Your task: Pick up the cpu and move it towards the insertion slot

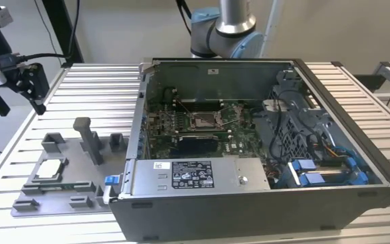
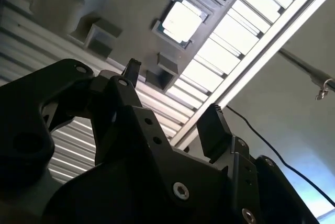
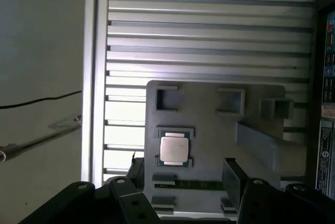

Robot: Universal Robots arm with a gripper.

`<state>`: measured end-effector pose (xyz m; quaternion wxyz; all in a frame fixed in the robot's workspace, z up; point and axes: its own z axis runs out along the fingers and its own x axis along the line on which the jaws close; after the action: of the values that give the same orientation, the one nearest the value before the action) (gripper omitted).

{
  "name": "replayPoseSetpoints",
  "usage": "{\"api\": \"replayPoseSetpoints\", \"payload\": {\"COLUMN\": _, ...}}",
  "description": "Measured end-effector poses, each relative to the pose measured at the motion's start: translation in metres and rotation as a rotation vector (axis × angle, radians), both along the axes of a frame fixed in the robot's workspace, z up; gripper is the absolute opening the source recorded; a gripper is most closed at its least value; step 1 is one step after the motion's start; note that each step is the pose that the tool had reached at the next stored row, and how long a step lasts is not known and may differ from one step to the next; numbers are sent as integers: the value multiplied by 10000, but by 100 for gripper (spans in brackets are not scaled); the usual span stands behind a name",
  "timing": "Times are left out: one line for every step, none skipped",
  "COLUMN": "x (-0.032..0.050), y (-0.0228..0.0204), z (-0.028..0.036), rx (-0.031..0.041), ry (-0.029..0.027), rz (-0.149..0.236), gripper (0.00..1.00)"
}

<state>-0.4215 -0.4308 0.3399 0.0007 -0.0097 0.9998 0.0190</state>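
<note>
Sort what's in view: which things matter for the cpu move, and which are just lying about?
Job: cpu, in the grey tray; insertion slot on the board; gripper, open and empty.
Lying about: power supply, blue drive brackets, slatted table.

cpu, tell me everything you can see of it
The cpu is a small, thin square chip with a pale silvery, metal-looking face and a dark edge showing around it. It lies flat, seated in a square recess of the grey tray on the slatted table, outside the case. Only the tray touches it; the open hand hangs above, apart from it.
</note>
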Motion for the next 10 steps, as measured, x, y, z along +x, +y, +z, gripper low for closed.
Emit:
{"api": "replayPoseSetpoints", "payload": {"x": -1, "y": 1, "z": -18, "rx": -1, "ry": 1, "rz": -1, "gripper": 100}}
{"api": "replayPoseSetpoints", "payload": {"x": -1, "y": 1, "z": -37, "rx": -6, "ry": 0, "rz": -1, "gripper": 100}}
{"api": "replayPoseSetpoints", "payload": {"x": -1, "y": 1, "z": -51, "rx": -15, "ry": -1, "rz": -2, "gripper": 100}}
{"api": "replayPoseSetpoints", "payload": {"x": -1, "y": 1, "z": -62, "rx": -21, "ry": 0, "rz": -2, "gripper": 100}}
{"api": "replayPoseSetpoints", "payload": {"x": -1, "y": 1, "z": -74, "rx": -23, "ry": 1, "rz": -2, "gripper": 100}}
{"api": "replayPoseSetpoints", "payload": {"x": -1, "y": 1, "z": -87, "rx": -24, "ry": 0, "rz": -2, "gripper": 100}}
{"api": "replayPoseSetpoints", "payload": {"x": -2, "y": 1, "z": -106, "rx": -24, "ry": 0, "rz": -2, "gripper": 100}}
{"api": "replayPoseSetpoints", "payload": {"x": -4, "y": 1, "z": -124, "rx": -24, "ry": -2, "rz": -1, "gripper": 100}}
{"api": "replayPoseSetpoints", "payload": {"x": -6, "y": 1, "z": -142, "rx": -24, "ry": -3, "rz": -3, "gripper": 100}}
{"api": "replayPoseSetpoints", "payload": {"x": -9, "y": 1, "z": -160, "rx": -24, "ry": -2, "rz": -2, "gripper": 100}}
